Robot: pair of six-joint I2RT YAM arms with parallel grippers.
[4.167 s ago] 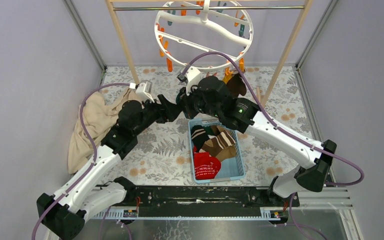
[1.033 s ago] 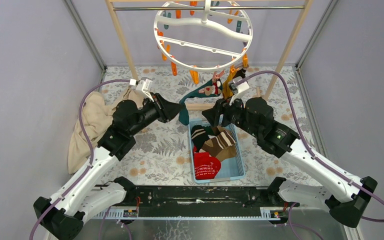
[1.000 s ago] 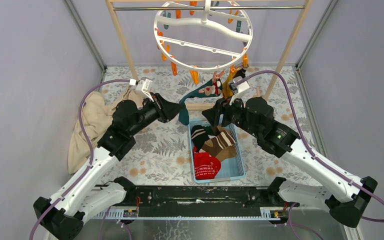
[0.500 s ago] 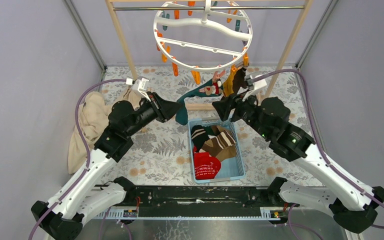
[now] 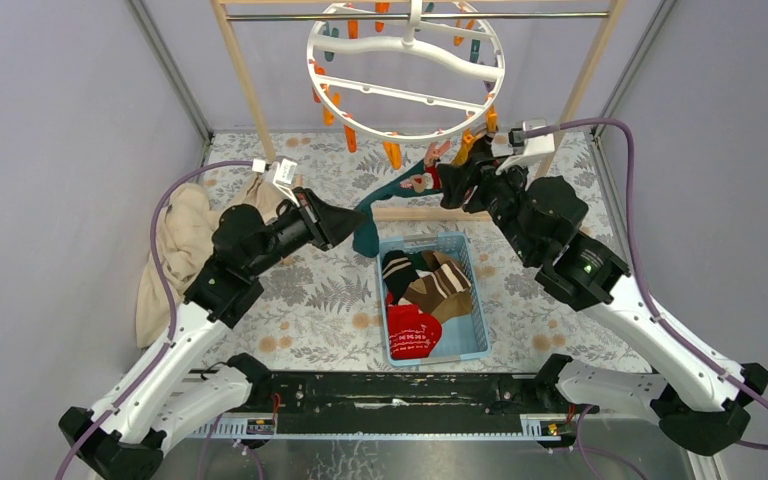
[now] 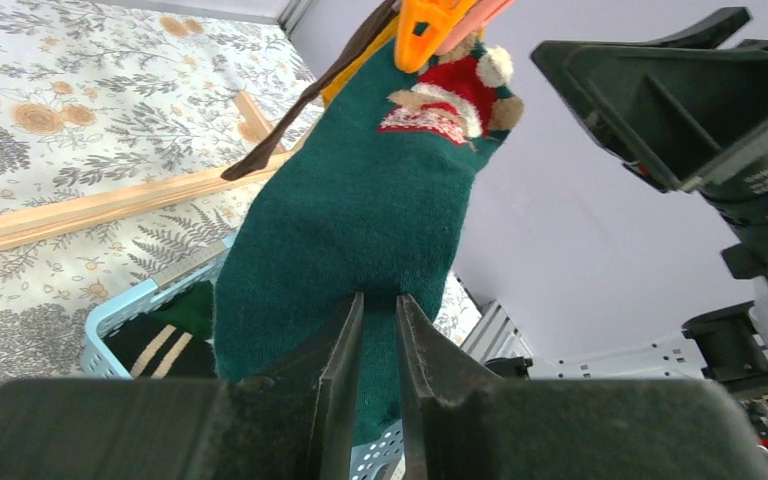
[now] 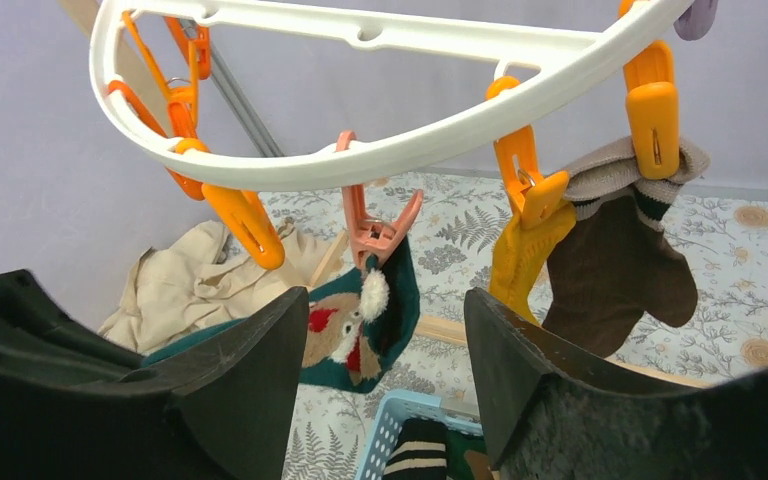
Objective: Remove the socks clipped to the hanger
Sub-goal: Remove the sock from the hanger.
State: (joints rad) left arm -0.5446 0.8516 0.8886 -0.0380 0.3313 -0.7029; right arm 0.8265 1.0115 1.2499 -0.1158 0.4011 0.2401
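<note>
Dark green Santa sock (image 6: 360, 220) hangs from a salmon clip (image 7: 370, 235) on the near rim of the hanger (image 7: 390, 150). Its long axis slants down and leftward from the hanger into the left tool (image 6: 380, 300), which pinches its toe end. The right tool (image 7: 385, 300), jaws spread, sits just below the hanger, nearer the clip, which lies straight ahead.

Table (image 5: 310, 300) showing a fern-and-flower print throughout. Blue basket (image 5: 479, 310) sitting directly on it near the middle. Beige cloth (image 5: 175, 250) lying heaped along the left edge. Wooden rack (image 5: 245, 85) standing at the back.
</note>
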